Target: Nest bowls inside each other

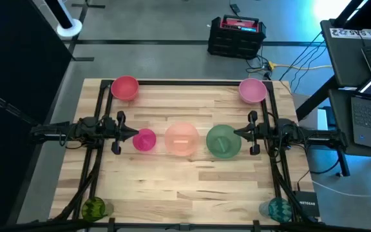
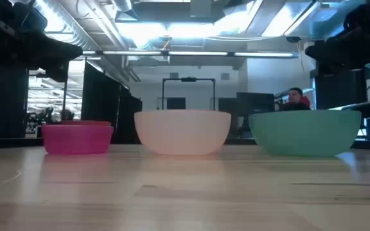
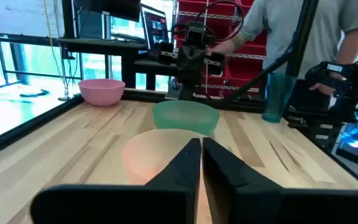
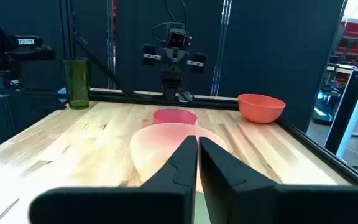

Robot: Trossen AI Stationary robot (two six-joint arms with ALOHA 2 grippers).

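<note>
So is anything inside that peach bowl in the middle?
From above, the peach bowl looks empty, only a pale glare on its bottom. It stands alone between the magenta bowl and the green bowl, nothing nested yet. What its base covers cannot be seen.

My own left fingers cover the near side of the peach bowl, and the small magenta bowl is lost behind them in my left wrist view. My right fingers hide the green bowl close below them in my right wrist view. The bottom edge of the high view lies just below the green cup and the teal cup. The person behind the table is cut off at the top.
</note>
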